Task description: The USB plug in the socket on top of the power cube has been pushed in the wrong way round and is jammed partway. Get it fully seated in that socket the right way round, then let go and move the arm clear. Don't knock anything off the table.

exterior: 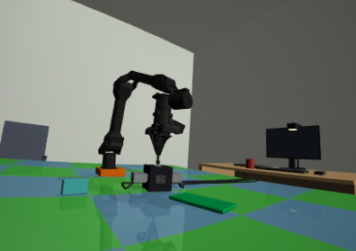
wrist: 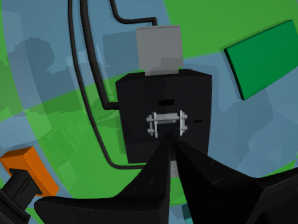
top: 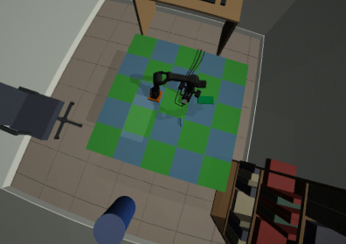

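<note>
The black power cube (exterior: 150,185) (wrist: 135,100) stands upright on the mat, with a dark slot and a silver bracket-like piece (wrist: 167,119) on its top. My gripper (exterior: 157,156) (wrist: 171,147) points straight down over the cube, its fingertips almost together just above the top face. It is shut on the USB plug (exterior: 157,162), a tiny piece between the tips and the cube top. In the wrist view the fingertips hide most of the plug, so its depth and which way round it sits cannot be told.
Grey plugs (exterior: 139,177) (wrist: 160,50) stick out of the cube's sides, with black cables (exterior: 216,181) (wrist: 86,60) beside it. A green slab (top: 205,100) (exterior: 202,202) (wrist: 265,60) and a teal block (exterior: 75,186) lie nearby. The arm's orange base (top: 155,98) (exterior: 111,172) is behind.
</note>
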